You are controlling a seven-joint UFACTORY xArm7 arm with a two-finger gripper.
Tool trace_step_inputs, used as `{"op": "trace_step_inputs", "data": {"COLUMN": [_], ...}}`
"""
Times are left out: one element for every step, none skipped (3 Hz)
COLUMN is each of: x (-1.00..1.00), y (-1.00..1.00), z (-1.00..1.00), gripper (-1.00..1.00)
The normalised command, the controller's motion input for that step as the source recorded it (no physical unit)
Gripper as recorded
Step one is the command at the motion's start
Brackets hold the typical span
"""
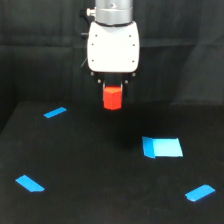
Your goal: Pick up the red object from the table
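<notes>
One claw [113, 89] under white head, pinching red object [112, 97] w/ both fingers, held clear above black tabletop [100, 165]; blue rectangle [162, 147] lies below, toward exterior view's right; three blue strips near edges.

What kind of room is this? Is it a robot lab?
Probably a robot test setup. A white gripper holds a red object above a black table marked with blue strips, and dark cloth hangs behind.
</notes>
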Motion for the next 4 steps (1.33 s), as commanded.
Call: {"op": "trace_step_inputs", "data": {"x": [-0.07,-0.08,-0.13,-0.04], "y": [-0.06,-0.11,-0.05,-0.19], "z": [0.15,0.09,0.17,0.09], "gripper": [-1.00,-0.98,-1.00,-0.99]}}
